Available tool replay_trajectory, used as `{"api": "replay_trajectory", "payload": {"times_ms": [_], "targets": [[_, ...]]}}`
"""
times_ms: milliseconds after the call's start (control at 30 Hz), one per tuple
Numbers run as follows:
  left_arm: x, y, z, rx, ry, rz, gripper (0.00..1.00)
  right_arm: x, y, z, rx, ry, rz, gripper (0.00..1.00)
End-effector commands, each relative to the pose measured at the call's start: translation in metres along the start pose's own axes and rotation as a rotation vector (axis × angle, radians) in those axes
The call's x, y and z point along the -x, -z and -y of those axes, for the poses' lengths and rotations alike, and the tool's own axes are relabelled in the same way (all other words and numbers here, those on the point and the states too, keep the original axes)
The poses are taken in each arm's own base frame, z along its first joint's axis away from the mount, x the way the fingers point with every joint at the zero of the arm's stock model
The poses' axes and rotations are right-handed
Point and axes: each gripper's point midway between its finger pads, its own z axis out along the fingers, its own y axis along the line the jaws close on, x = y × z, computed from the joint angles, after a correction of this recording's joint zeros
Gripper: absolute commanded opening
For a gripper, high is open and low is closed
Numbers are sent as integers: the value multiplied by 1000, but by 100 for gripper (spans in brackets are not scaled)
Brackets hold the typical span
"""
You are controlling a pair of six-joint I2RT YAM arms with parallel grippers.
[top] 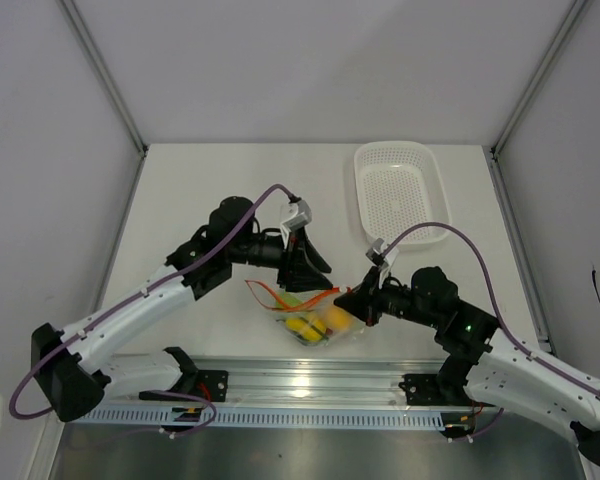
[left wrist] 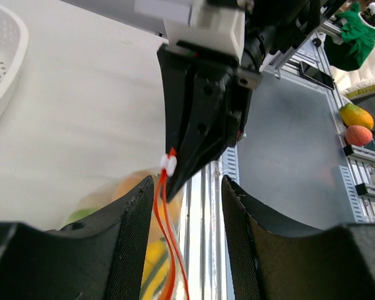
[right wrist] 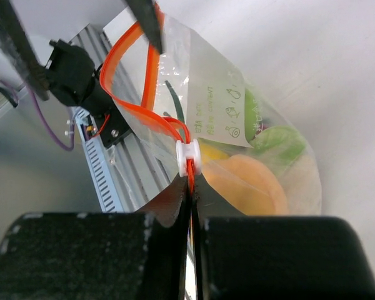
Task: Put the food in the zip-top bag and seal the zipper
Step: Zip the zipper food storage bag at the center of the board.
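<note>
With our right hand [right wrist: 192, 219] clamped on the zipper [right wrist: 149, 81], we should pinch its white slider in our parted left hand [left wrist: 187, 187].

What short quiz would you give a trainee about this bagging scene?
1. True or false: the orange fruit lies inside the zip-top bag.
2. Fill in, open or shut: the left gripper is ____.
3. Which one clamps the zipper? A left gripper; B right gripper; C neither.
Key: 1 true; 2 open; 3 B.
</note>
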Motion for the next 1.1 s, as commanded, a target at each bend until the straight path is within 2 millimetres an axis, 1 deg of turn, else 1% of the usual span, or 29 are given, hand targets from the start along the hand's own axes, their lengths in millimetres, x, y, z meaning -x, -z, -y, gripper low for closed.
{"api": "replay_trajectory", "payload": {"times_ms": [0,67,167,367,433,600,700,900,933,1067], "targets": [[18,-9,8,-99,-39,-6,50,24,3,-21,90,59,37,0],[18,-12,10,-124,-36,-11,46,26,5,-23,97,67,42,0],[15,-17,9,-149,-33,-20,45,29,7,-24,99,78,40,0],[5,-24,11,-197,-8,-55,48,31,9,-25,99,91,33,0],[5,-26,13,-205,-6,-58,51,31,9,-25,97,94,32,0],[3,-32,14,-218,2,-72,52,29,7,-24,97,91,21,0],[4,-36,13,-217,4,-75,51,26,6,-22,90,89,16,0],[4,-44,10,-204,9,-91,45,25,7,-21,89,84,21,0],[-1,-46,8,-199,19,-106,43,25,7,-21,89,82,21,0],[-4,-48,4,-194,26,-118,39,27,8,-21,86,85,25,0]]}}
